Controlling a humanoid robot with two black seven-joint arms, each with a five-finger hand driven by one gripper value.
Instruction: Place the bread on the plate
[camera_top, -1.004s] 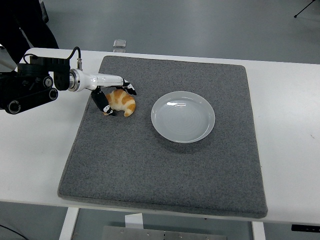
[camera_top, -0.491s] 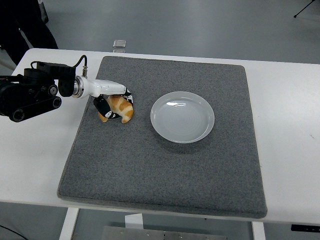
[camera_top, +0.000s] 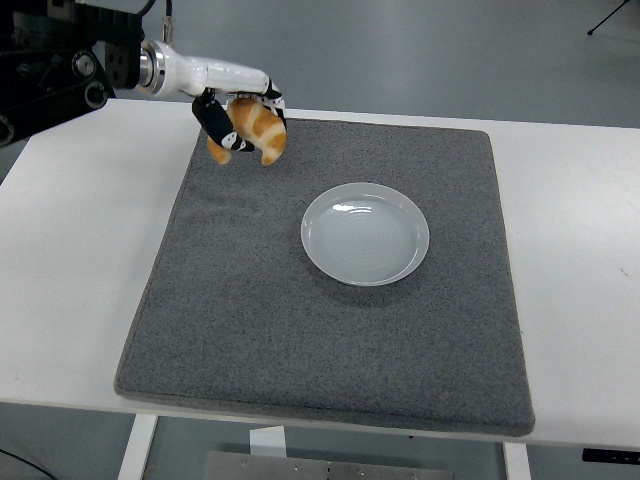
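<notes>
A golden croissant, the bread (camera_top: 258, 130), is held in my left hand (camera_top: 238, 125), whose fingers are curled around it. The hand holds it in the air above the far left part of the grey mat (camera_top: 330, 270). The white plate (camera_top: 365, 233) sits empty on the mat, to the right of and nearer than the hand. My left arm comes in from the top left. My right arm does not show.
The grey mat covers most of the white table (camera_top: 80, 260). A small clear object (camera_top: 238, 88) on the floor beyond the table's far edge is hidden behind my left hand.
My left hand closed on the croissant on the mat and has lifted it up and slightly right, away from the mat surface. The plate has not moved.
</notes>
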